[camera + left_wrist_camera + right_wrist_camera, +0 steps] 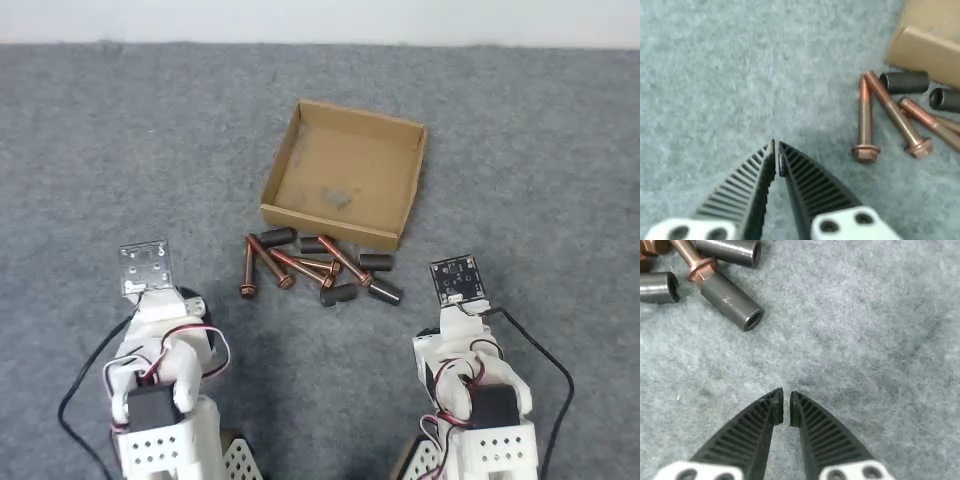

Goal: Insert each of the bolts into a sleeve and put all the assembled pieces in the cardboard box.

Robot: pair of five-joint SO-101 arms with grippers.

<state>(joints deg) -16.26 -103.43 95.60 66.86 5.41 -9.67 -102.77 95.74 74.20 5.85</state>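
Closest in, the left gripper (776, 145) and the right gripper (786, 396) hang just above the grey carpet (120, 150). Each has its jaws drawn to a narrow slit with nothing between them. Both point toward the work without touching it. This looks like a ready stance, with the arms parked either side of the pile so that one can take a bolt and the other a sleeve.

In that pile the bolts (290, 265) and sleeves (340, 294) lie jumbled together just in front of the box (283, 165). They are near enough that a finished piece would need only a short lift over the rim. No pieces are in the box yet.

Near the right gripper, one of the sleeves (732, 302) has a bolt lying outside it, head against its end. The bolts by the left gripper lie bare, heads toward the arm.

As for writing, a small pale mark shows on that sleeve's side, too slight to read. The outer wall of the box is plain.
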